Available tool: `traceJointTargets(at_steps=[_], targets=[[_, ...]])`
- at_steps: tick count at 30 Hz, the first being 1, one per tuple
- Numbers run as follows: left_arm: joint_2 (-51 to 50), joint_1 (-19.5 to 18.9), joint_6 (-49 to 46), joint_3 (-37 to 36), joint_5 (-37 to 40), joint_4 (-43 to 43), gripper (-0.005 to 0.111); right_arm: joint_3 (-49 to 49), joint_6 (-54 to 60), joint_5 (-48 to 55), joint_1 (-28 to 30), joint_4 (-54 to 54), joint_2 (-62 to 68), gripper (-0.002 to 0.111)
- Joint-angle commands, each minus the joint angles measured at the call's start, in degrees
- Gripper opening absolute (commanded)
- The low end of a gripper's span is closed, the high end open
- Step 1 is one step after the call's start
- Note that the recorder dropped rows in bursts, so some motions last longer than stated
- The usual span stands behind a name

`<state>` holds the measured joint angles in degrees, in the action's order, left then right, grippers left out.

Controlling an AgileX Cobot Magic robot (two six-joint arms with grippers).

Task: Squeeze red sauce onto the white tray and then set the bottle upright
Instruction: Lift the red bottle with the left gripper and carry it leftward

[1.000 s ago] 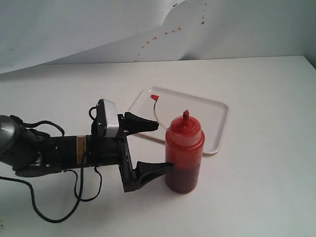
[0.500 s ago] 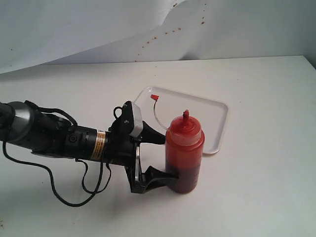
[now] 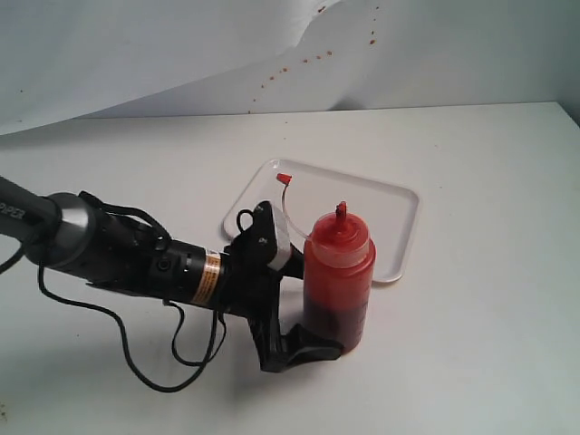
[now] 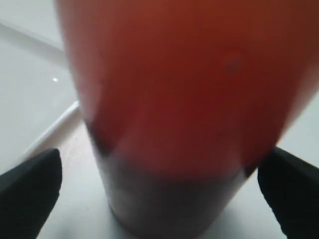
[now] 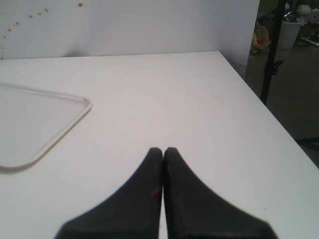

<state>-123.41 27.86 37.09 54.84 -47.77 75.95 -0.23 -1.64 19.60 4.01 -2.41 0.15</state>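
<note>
Bottle (image 3: 340, 263): stands upright on the tabletop (image 3: 480, 353), just beside the near rim of the white tray (image 3: 385, 213) and outside it.
Nozzle (image 3: 342, 213): red cone, pointing straight up.
Cap (image 3: 284, 178): small and red, at the end of a thin clear tether (image 3: 287, 204) and seen over the tray's far left corner. Whether it touches the tray cannot be told.
Red sauce (image 3: 335, 322): seen through the bottle wall. It is darker in the lower part and brighter orange-red above.
Left claw (image 3: 313, 304): spread wide, straddling the lower half of the bottle from the left. One finger sits low at the front by the base; the other is mostly hidden behind the bottle.
Left wrist view: the bottle (image 4: 174, 99) fills the frame, blurred. The black fingertips (image 4: 30, 186) sit at either edge, and on one side a strip of tabletop shows between finger and bottle. No squeeze on the wall is visible.
Right claw (image 5: 163, 152): fingers pressed flat together, gripping nothing, above bare tabletop (image 5: 199, 99). It does not appear in the exterior view.
Tray, right wrist view: two rounded corners of the white tray (image 5: 82, 107) show, well apart from the right claw.
Left arm cable (image 3: 149, 376): black, looped on the tabletop under the arm.
Backdrop (image 3: 136, 54): white paper with small reddish specks.
</note>
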Motion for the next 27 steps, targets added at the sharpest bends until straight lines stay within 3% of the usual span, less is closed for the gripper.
traceJointTargets(at_steps=[1, 27], targets=[[-0.78, 1.83, 1.77, 2.19, 5.38, -1.72, 0.104, 0.23, -0.13, -0.05, -0.02, 0.23, -0.15, 0.000], [-2.42, 3.08, 3.10, 3.70, 4.73, -8.56, 0.104, 0.23, -0.13, -0.05, -0.02, 0.23, -0.15, 0.000]])
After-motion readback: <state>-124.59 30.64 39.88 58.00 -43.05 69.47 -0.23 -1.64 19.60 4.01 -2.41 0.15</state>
